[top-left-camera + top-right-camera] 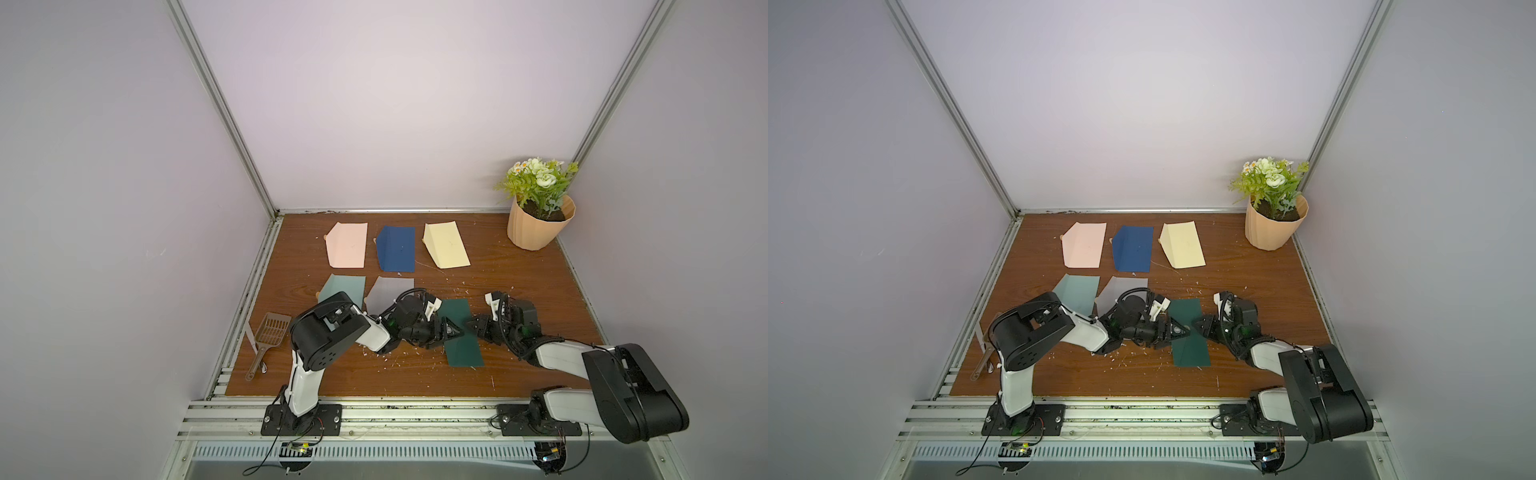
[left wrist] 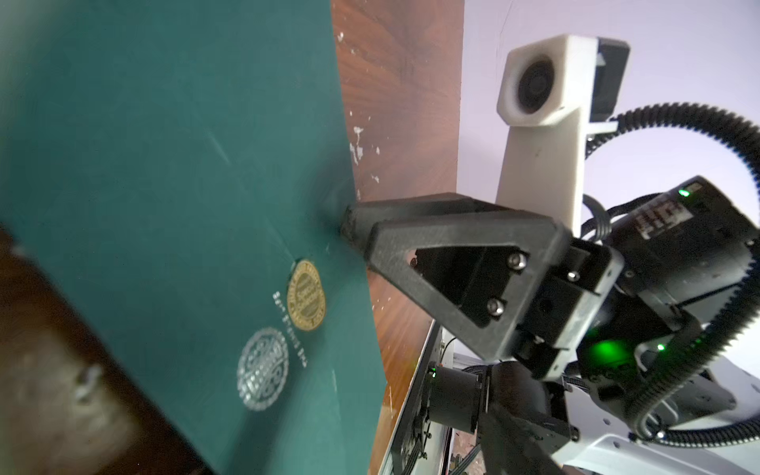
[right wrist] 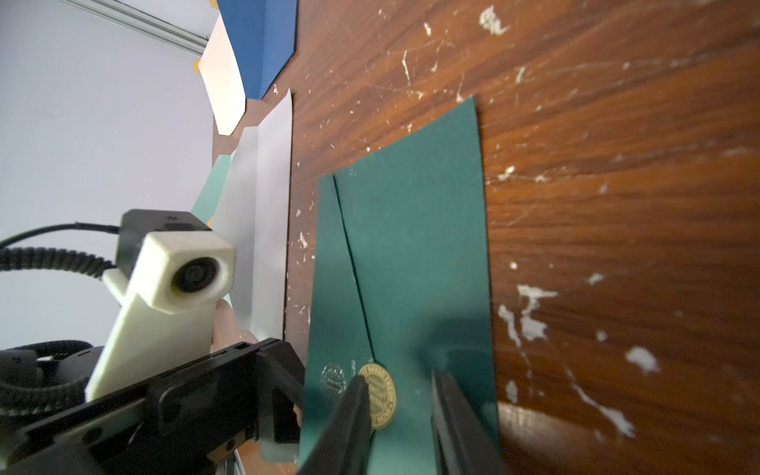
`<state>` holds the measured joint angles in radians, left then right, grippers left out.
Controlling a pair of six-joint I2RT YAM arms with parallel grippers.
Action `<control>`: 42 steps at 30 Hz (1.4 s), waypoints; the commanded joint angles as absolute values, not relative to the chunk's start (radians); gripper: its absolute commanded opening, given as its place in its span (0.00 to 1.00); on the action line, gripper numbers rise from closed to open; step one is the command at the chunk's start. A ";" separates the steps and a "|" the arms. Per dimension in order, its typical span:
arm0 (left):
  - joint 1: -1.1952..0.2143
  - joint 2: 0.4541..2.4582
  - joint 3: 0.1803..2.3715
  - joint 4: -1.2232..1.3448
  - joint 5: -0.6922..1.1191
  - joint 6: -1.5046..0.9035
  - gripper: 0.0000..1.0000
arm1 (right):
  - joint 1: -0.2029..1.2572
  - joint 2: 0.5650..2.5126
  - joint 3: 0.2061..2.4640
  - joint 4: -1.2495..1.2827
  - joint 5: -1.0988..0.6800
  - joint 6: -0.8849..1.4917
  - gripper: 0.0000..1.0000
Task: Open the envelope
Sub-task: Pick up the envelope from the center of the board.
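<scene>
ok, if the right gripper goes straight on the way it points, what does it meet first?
The dark green envelope: the right gripper angles down onto it beside the gold seal. It looks nearly on the paper; contact unclear.

The left arm (image 1: pixel 376 332) and right arm (image 1: pixel 557 357) share one build: white shells between bulky black joint housings, each on a black base plate (image 1: pixel 301 417) fixed with small screws. Ribbed black cable (image 2: pixel 719 135) loops at the wrists, and thin wires trail from the bases. Green lights (image 2: pixel 608 349) glow on the black motors. A cream camera mount (image 2: pixel 543 156) with a round dark lens belongs to the right claw (image 3: pixel 397 386), whose black triangular fingers (image 2: pixel 390 242) carry silver screws (image 2: pixel 517 260).
</scene>
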<state>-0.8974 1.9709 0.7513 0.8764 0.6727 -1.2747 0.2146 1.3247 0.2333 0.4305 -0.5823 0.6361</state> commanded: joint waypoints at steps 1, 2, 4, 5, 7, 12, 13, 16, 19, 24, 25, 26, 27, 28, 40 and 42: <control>-0.908 2.003 0.783 0.919 0.670 -1.301 0.77 | 0.219 1.355 0.189 0.321 -0.568 0.655 0.33; -0.907 2.013 0.789 0.919 0.668 -1.305 0.75 | 0.219 1.354 0.189 0.324 -0.571 0.656 0.33; -0.907 2.026 0.797 0.919 0.662 -1.307 0.64 | 0.219 1.351 0.190 0.319 -0.571 0.656 0.33; -0.907 2.032 0.798 0.919 0.659 -1.308 0.56 | 0.219 1.348 0.191 0.315 -0.571 0.655 0.33; -0.906 2.039 0.802 0.915 0.653 -1.302 0.42 | 0.220 1.337 0.196 0.303 -0.571 0.652 0.33; -0.905 2.034 0.803 0.910 0.647 -1.284 0.29 | 0.219 1.302 0.205 0.282 -0.576 0.650 0.35; -0.905 2.029 0.805 0.900 0.650 -1.276 0.27 | 0.222 1.293 0.208 0.279 -0.582 0.652 0.35; -0.906 2.002 0.836 0.800 0.643 -1.210 0.07 | 0.219 1.227 0.221 0.281 -0.598 0.672 0.38; -0.909 1.956 0.895 0.608 0.607 -1.084 0.00 | 0.219 1.115 0.271 0.230 -0.590 0.680 0.40; -0.908 1.883 0.969 0.392 0.549 -0.944 0.00 | 0.219 0.962 0.392 0.124 -0.581 0.687 0.42; -0.908 1.858 0.979 0.351 0.533 -0.920 0.00 | 0.219 0.935 0.420 0.104 -0.581 0.689 0.43; -0.908 1.828 0.987 0.307 0.514 -0.890 0.00 | 0.220 0.909 0.449 0.088 -0.579 0.693 0.43; -0.907 1.798 0.997 0.266 0.496 -0.863 0.00 | 0.219 0.887 0.473 0.080 -0.581 0.697 0.44; -0.906 1.764 1.008 0.213 0.475 -0.829 0.00 | 0.218 0.865 0.498 0.071 -0.583 0.703 0.44; -0.698 1.263 0.926 -0.049 0.505 -0.528 0.00 | 0.219 0.916 0.614 0.396 -0.767 0.847 0.52; -0.661 1.200 0.898 -0.028 0.564 -0.531 0.00 | 0.221 0.936 0.613 0.490 -0.790 0.877 0.52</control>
